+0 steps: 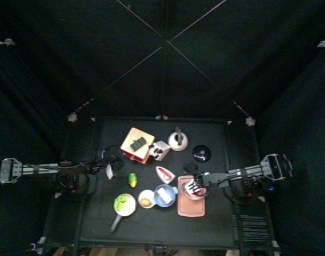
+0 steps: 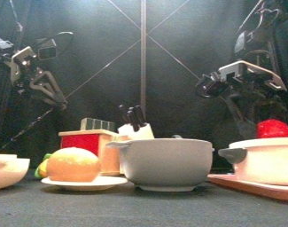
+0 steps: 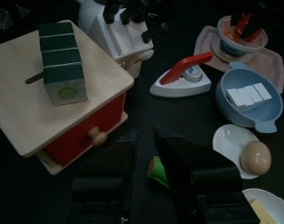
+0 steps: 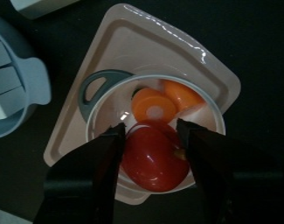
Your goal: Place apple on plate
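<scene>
1. Wooden box, red front with a knob, green block on its top.
2. White holder just right of the box.
3. Red-and-white iron beside a blue bowl.
4. Pink plate on the right side; right gripper over it.
5. Egg in a white dish.

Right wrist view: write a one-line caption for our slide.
Open right gripper straddles the apple in a bowl on the plate.
</scene>
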